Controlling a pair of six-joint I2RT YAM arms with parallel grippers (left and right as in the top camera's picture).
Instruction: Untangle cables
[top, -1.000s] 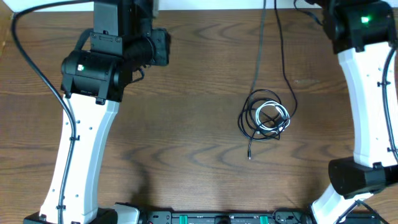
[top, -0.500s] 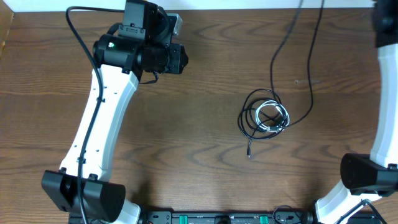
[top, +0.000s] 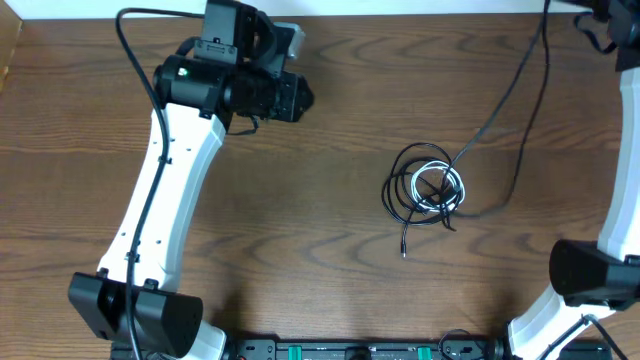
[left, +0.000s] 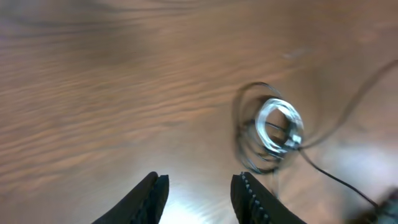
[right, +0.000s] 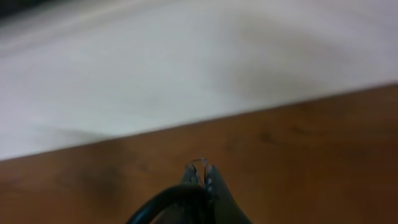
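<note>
Cables: the black cable (top: 392, 196) and the white cable (top: 441, 189) lie as one wound coil on the table (top: 330, 235), ahead of the left gripper (left: 199, 180) and well apart from it.
Loose end: a small plug (top: 403, 252) lies just beside the coil.
Change: a black strand that ran straight up from the coil a second ago now slants off to the far right corner, following the right gripper (right: 202, 169). The coil itself has barely shifted, and the white loops are still inside the black.
Right gripper: fingers pressed together, apparently clamped on that black strand, well away from the coil.
Left gripper: fingers apart and holding nothing. It has swung round to face the coil.
Meaning: the pull has probably only taken up slack so far. The coil likely needs pinning before it will unwind.
</note>
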